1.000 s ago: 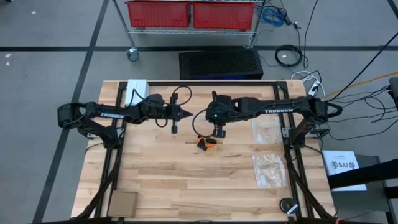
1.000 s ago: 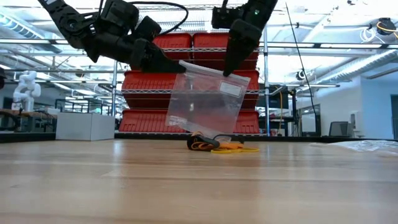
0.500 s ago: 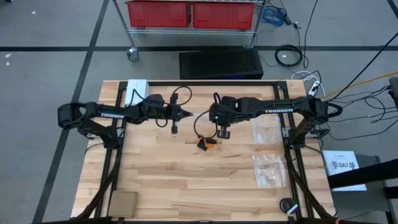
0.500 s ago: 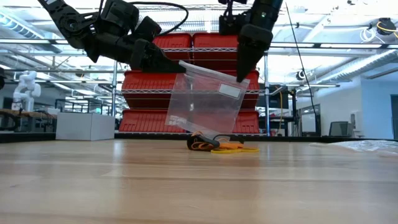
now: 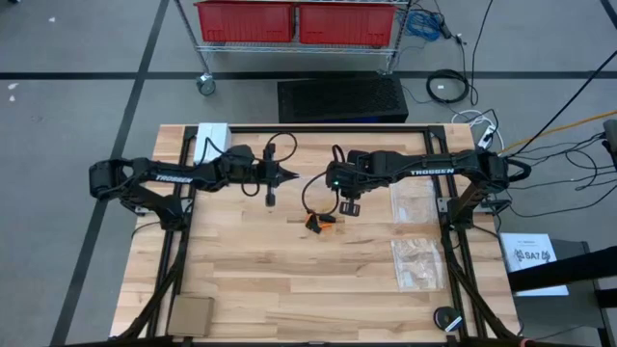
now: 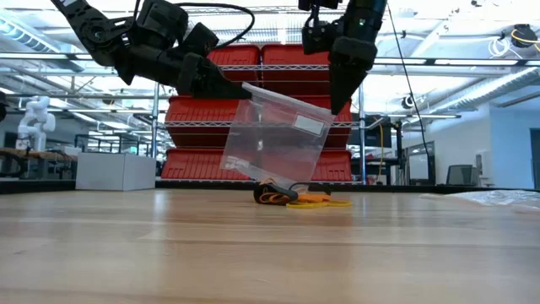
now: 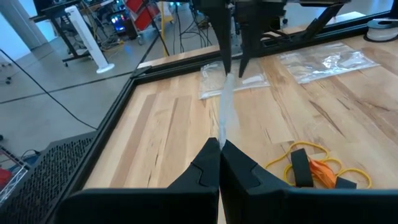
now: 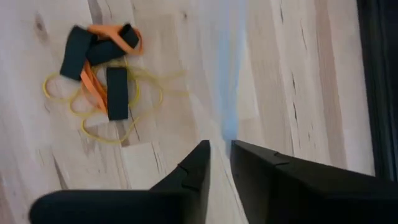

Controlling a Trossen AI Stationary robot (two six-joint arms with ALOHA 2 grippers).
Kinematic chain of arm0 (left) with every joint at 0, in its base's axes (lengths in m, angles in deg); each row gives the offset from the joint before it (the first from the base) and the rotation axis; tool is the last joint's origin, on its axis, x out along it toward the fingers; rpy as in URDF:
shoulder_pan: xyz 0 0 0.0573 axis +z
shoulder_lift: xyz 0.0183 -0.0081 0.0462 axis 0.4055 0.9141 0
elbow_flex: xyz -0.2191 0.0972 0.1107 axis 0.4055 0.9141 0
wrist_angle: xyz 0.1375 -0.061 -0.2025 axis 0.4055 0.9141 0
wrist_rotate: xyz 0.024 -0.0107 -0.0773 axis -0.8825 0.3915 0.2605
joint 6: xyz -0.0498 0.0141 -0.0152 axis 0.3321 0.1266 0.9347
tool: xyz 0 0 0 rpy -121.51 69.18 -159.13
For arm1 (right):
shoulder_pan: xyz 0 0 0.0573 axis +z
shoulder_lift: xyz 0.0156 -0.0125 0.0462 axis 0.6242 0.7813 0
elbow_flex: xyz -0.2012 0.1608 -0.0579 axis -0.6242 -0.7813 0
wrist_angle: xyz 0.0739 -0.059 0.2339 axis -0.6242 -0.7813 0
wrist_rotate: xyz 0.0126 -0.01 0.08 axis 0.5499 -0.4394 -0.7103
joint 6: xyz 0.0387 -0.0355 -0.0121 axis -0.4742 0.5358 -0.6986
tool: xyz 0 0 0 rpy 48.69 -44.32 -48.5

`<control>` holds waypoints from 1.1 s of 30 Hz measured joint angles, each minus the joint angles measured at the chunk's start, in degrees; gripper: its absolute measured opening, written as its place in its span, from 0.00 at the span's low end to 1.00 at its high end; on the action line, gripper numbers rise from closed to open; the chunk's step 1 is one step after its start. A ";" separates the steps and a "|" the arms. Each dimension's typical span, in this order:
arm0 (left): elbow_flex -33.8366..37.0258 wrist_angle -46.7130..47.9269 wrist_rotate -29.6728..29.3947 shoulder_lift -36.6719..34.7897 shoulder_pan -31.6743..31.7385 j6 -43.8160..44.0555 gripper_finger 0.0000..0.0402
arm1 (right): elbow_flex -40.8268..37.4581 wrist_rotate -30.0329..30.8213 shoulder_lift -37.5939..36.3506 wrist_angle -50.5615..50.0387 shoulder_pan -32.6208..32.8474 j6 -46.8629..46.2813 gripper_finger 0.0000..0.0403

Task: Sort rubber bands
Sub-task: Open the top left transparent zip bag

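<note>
Bag-opening is the step I am working on: my left gripper (image 6: 240,89) is pinching one top corner of the clear zip bag (image 6: 274,139) and holding it above the table (image 5: 289,280). My right gripper (image 6: 337,105) is hanging at the bag's other top corner with fingers slightly parted, apparently not gripping. The rubber bands (image 6: 295,197) are lying heaped on the wood just below the bag. Next, I judge, the right fingers need to catch one lip and spread the mouth.
</note>
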 joint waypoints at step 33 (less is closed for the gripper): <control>0.02 0.03 0.40 0.00 -0.07 0.02 0.00 | 2.48 2.49 1.96 20.71 -0.41 13.88 0.03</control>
